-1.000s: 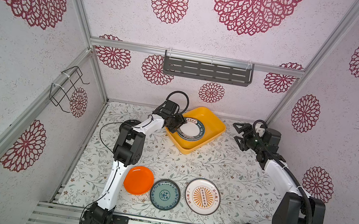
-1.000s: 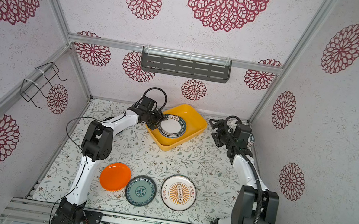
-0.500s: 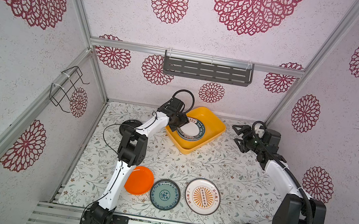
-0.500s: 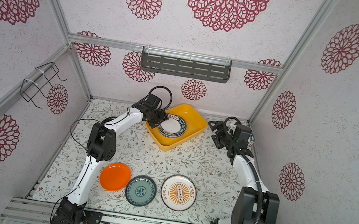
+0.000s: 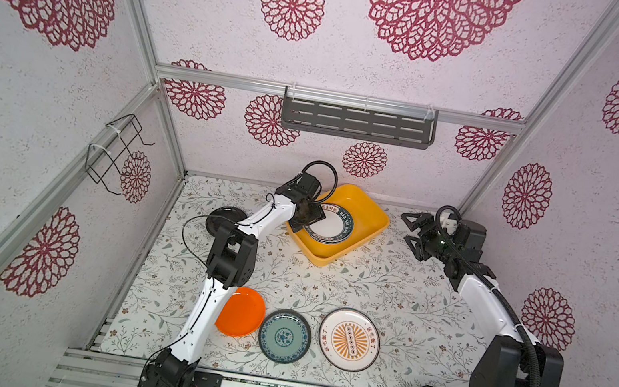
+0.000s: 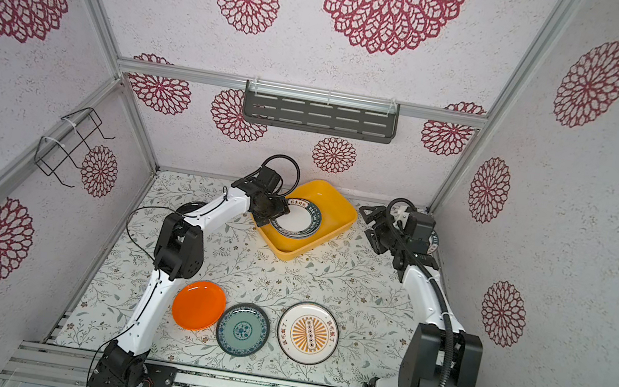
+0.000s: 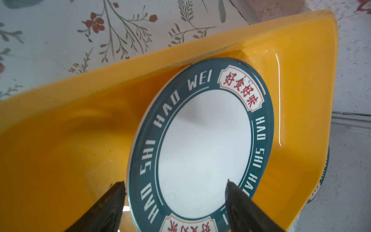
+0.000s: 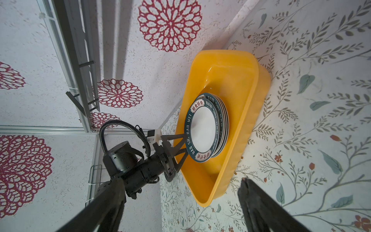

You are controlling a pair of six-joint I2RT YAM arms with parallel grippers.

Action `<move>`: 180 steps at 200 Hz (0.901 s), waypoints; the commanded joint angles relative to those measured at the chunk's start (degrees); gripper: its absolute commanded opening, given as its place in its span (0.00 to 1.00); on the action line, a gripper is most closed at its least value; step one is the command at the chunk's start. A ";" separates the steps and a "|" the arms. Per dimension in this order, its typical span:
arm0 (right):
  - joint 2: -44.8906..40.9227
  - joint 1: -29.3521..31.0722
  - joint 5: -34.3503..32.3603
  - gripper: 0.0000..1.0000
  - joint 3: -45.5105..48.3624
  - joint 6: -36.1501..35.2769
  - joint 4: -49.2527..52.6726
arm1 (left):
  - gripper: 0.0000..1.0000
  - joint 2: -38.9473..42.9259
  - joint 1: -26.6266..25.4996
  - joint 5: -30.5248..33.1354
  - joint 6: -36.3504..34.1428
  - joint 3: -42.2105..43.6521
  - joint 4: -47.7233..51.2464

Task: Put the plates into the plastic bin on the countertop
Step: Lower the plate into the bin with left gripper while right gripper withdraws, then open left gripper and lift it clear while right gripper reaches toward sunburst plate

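Loosely stacked plates [image 5: 330, 226] inside plastic bin [image 5: 368, 215]

The plastic bin [image 5: 372, 223] sits at the back of the worktop [image 5: 389, 291] with a lettered-rim plate [image 5: 333, 230] inside it. The left hand [image 5: 310, 220] hangs over that plate's left edge. The right hand [image 5: 407, 231] hovers to the right of the bin, fingers spread and empty. Along the front lie an orange plate [image 5: 244, 312], a teal plate [image 5: 284, 336] just beside it, and a sunburst plate [image 5: 350, 339]. A black plate [image 5: 218, 217] shows partly behind the left arm.
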State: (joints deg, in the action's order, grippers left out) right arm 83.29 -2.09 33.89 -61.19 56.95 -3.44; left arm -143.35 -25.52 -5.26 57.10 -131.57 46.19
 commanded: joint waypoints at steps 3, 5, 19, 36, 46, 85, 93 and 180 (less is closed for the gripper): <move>-0.31 -0.20 0.92 0.92 -1.39 -1.65 0.31 | 0.81 -0.13 -0.44 0.08 -1.27 -1.52 -0.34; -0.32 -0.20 0.85 0.92 -1.39 -1.75 0.40 | 0.81 -0.14 -0.48 0.07 -1.31 -1.57 -0.39; -0.56 -0.19 0.74 0.92 -1.48 -2.20 0.99 | 0.81 -0.26 -0.69 -0.09 -1.38 -1.98 -0.92; -0.76 -0.20 0.75 0.92 -1.57 -2.63 1.64 | 0.81 -1.02 -0.82 -0.44 -1.21 -3.00 -0.84; -0.93 -0.20 0.65 0.92 -1.57 -2.90 2.08 | 0.81 -1.53 -1.00 -0.48 -1.11 -3.81 -0.76; -1.26 -0.50 1.18 0.92 -1.57 -3.89 3.57 | 0.81 -2.06 -1.89 0.57 -0.79 -5.26 -0.53; -1.24 -0.63 1.22 0.92 -1.57 -4.03 3.84 | 0.81 -2.11 -1.97 0.63 -0.56 -5.10 -0.64; -4.90 -1.25 -4.62 0.92 -1.04 -16.22 18.11 | 0.95 11.18 -4.10 11.74 -8.33 7.36 -10.66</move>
State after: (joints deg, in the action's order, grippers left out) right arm 82.56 -3.14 32.51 -62.00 46.78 8.73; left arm -141.25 -29.02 0.49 53.45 -128.57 41.32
